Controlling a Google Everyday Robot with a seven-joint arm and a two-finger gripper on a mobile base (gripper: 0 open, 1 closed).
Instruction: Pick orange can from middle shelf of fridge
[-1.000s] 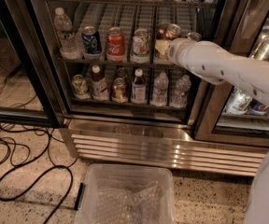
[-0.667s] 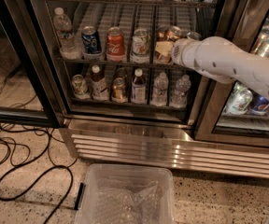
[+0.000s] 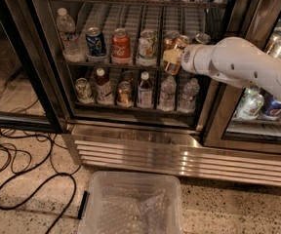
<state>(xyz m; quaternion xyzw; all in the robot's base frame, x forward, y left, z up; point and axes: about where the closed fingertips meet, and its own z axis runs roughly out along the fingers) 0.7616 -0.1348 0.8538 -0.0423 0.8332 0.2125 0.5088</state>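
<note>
Reaching in from the right, the white arm point(image 3: 238, 62) sets its hand point(image 3: 172, 58) at the front of the fridge's point(image 3: 130, 150) middle shelf point(image 3: 106, 64) — clamped on the orange can point(image 3: 179, 46), which tilts with its foot across the front rail. Left of it on the same rack stand a pale can point(image 3: 146, 45), a red cola can point(image 3: 121, 45) and a blue can point(image 3: 95, 41).

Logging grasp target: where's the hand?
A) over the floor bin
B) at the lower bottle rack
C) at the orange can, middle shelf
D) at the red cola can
C: the hand is at the orange can on the middle shelf, right of the red cola can.
</note>
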